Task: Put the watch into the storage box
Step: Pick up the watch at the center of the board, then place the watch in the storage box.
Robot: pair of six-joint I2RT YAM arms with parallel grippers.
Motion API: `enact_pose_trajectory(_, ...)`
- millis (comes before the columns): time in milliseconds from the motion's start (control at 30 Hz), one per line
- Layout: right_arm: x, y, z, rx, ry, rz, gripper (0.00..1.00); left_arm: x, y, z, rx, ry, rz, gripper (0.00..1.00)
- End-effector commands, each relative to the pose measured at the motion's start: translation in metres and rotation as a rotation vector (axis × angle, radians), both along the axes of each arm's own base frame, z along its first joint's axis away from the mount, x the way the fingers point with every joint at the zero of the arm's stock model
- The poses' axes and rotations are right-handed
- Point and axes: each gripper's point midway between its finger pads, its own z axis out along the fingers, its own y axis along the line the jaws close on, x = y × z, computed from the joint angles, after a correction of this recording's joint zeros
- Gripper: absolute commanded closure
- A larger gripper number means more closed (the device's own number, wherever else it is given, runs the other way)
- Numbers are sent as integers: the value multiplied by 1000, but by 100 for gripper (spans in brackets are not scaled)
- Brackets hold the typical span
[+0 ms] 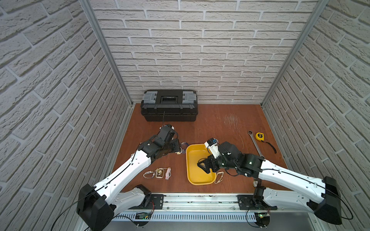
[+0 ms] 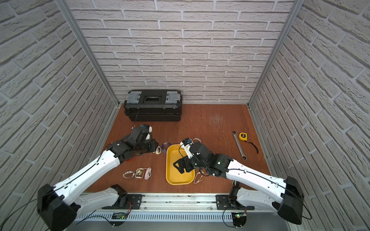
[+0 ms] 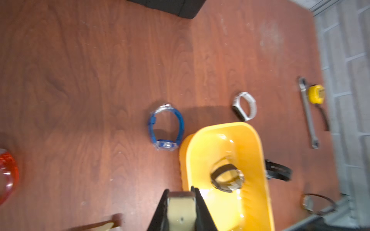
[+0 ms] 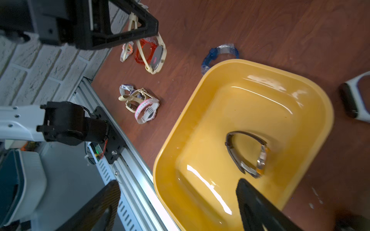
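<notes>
My left gripper (image 3: 180, 191) is shut on the strap of a cream watch (image 4: 158, 56), which hangs from its jaws just left of the storage box's far corner; the watch also shows in a top view (image 1: 177, 153). The storage box (image 1: 192, 176) is a shallow yellow tray in the middle of the table. A dark-strapped watch (image 4: 248, 154) lies inside it. My right gripper (image 4: 178, 183) stands open over the tray, well above that watch, with nothing between its fingers.
A blue watch (image 3: 166, 128) and a white band (image 3: 245, 107) lie by the tray's far end. A red watch (image 4: 145, 52) lies under the left arm, and a cluster of watches (image 1: 158, 173) lies front left. A black toolbox (image 1: 169, 105) stands at the back; wrench (image 1: 255, 143) and tape measure (image 1: 259, 136) lie right.
</notes>
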Motion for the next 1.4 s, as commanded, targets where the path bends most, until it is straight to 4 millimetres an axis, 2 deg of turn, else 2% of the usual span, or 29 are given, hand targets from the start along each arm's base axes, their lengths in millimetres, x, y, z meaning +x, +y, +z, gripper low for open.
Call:
enact_pose_trajectory(0,14,40,31,146,19,14,11,-9,-18,9,-148,19,-34,85)
enact_pose_trajectory(133,20,67,30,204,79,39,17,-14,-21,10,-180,15,-38,85)
enact_pose_trajectory(267,24,75,26,212,98,30,20,-16,-22,5,-205,20,-30,85)
enact_pose_trajectory(533,32,75,4,176,133,-15,28,-18,-29,8,-259,4,-41,86)
enact_pose_trajectory(700,43,73,1,183,137,-56,34,-22,-35,6,-277,7,-57,87)
enact_pose_trajectory(1000,61,57,-3,199,153,-142,42,-25,-31,9,-289,-16,-46,86)
enact_pose_trajectory(1367,61,73,-12,234,209,-101,54,-25,-34,12,-302,-32,-53,86)
